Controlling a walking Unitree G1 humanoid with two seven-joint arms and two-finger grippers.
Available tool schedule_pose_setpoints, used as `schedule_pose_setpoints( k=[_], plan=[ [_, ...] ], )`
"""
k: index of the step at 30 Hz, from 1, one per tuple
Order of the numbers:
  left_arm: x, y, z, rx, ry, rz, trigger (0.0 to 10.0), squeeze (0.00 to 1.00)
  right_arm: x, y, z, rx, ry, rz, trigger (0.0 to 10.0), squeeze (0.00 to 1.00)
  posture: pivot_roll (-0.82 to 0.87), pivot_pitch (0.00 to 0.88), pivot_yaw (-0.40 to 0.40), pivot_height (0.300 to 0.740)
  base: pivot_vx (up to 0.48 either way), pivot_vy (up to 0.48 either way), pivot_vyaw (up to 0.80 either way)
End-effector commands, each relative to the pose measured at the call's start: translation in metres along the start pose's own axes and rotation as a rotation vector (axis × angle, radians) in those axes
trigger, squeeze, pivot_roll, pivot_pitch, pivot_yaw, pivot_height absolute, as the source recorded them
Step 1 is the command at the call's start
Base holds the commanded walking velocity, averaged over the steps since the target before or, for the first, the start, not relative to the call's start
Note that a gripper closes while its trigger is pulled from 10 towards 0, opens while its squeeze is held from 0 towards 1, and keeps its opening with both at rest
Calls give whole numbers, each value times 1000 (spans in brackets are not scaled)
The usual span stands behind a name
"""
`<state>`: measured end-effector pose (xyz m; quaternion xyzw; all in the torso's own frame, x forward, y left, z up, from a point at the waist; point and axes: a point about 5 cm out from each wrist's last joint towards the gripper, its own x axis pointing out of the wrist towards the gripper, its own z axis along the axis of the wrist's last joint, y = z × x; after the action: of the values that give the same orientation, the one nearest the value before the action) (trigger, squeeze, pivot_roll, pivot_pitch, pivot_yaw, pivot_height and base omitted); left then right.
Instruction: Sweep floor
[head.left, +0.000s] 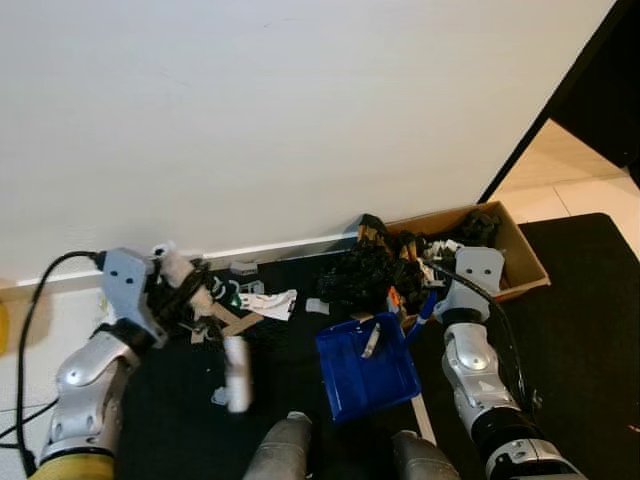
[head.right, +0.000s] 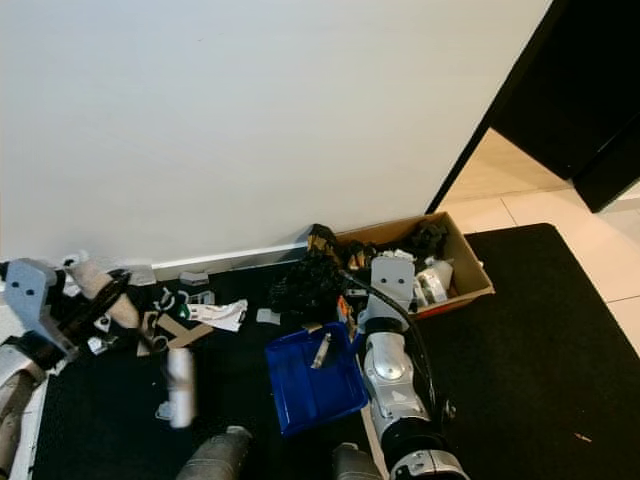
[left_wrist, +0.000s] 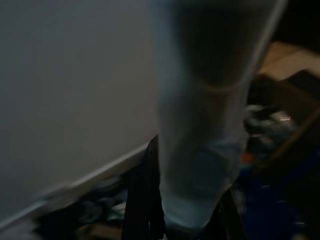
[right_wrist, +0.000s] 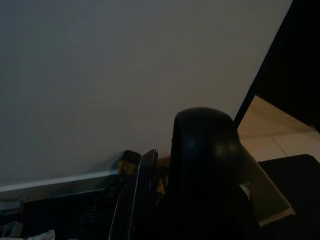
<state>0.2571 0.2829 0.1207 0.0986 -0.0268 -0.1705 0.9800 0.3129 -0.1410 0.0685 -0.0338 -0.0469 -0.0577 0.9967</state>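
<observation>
**Brush left, dustpan right, litter between**

- Left tool (head.left: 185, 290): closed round the pale handle of a hand brush (head.left: 237, 372). Brush hangs down and toward the robot from the grip, long axis running near–far, blurred in both eye views. Left wrist view: the pale handle runs up close between the black fingers.
- Litter (head.left: 262, 300): paper scraps, cardboard bits and small plastic pieces on the black mat (head.left: 590, 330) along the baseboard (head.left: 290, 246), just right of the left tool and beyond the brush tip.
- Blue dustpan (head.left: 366, 368): flat on the mat, right of the brush, one scrap already inside. Dark debris pile (head.left: 372, 265) just beyond it.
- Right tool (head.left: 428, 300): at the dustpan's handle; grip looks closed on it, though the fingers are mostly hidden.
- Cardboard box (head.left: 520, 250): far right, against the wall, holding rubbish.

Judgement: litter lies right of the brush and left of the pan, so the stroke should run rightward; left arm is nearer.
</observation>
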Motion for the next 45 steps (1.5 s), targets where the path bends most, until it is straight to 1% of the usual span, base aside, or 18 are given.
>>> schedule_pose_setpoints(
  k=[1,4,5,7,9,13,16,19,24,28,29,32,34,35,37,38,40,45],
  plan=[
    [-7,9,1,40,3,35,10000,0,-14,-3,-23,-20,113,-2,10000,0,217,252,-13,740,0,0,0],
    [-9,12,-2,48,10,56,10000,0,-13,-4,-23,-21,113,-2,10000,0,215,250,-17,740,0,0,0],
    [-11,15,-4,66,16,70,10000,0,-13,-4,-23,-22,114,-2,10000,0,218,247,-20,740,0,0,0],
    [-18,19,-15,147,66,77,10000,0,-12,-4,-23,-24,114,0,10000,0,222,239,-24,740,0,0,0],
    [-24,22,-23,159,95,111,10000,0,-10,-4,-22,-25,114,3,10000,0,222,237,-27,740,0,0,0],
    [-28,24,-29,148,107,154,10000,0,-9,-3,-21,-26,111,6,10000,0,221,237,-28,740,0,0,0],
    [-34,22,-40,104,119,227,10000,0,-8,-3,-20,-28,107,13,10000,0,213,229,-40,740,0,0,0],
    [-34,18,-44,80,116,242,10000,0,-8,-3,-20,-31,105,18,10000,0,209,228,-50,740,0,0,0],
    [-27,6,-52,18,91,231,10000,0,-6,-6,-18,-38,98,26,10000,0,200,239,-58,740,0,0,0],
    [-25,3,-54,-9,81,225,10000,0,-6,-6,-18,-40,96,25,10000,0,194,246,-60,740,0,0,0],
    [-22,0,-56,-52,68,232,10000,0,-7,-7,-18,-41,93,24,10000,0,188,254,-62,740,0,0,0],
    [-21,-1,-56,-70,64,236,10000,0,-7,-7,-18,-42,93,25,10000,0,186,254,-62,740,0,0,0],
    [-18,-3,-58,-127,54,234,10000,0,-7,-8,-19,-42,94,24,10000,0,186,255,-61,740,0,0,0],
    [-18,-3,-58,-127,54,234,10000,0,-7,-8,-19,-42,94,24,10000,0,186,255,-61,740,0,0,0],
    [-16,-9,-60,-220,38,215,10000,0,-8,-9,-19,-42,95,22,10000,0,184,253,-59,740,0,0,0],
    [-16,-9,-60,-220,38,215,10000,0,-8,-9,-19,-42,95,22,10000,0,184,253,-59,740,0,0,0],
    [-13,-17,-59,-280,18,176,10000,0,-8,-10,-19,-43,95,17,10000,0,187,253,-57,740,0,0,0],
    [-4,-31,-55,-322,-10,97,10000,0,-6,-10,-19,-41,96,13,10000,0,192,252,-53,740,0,0,0]
  ],
)
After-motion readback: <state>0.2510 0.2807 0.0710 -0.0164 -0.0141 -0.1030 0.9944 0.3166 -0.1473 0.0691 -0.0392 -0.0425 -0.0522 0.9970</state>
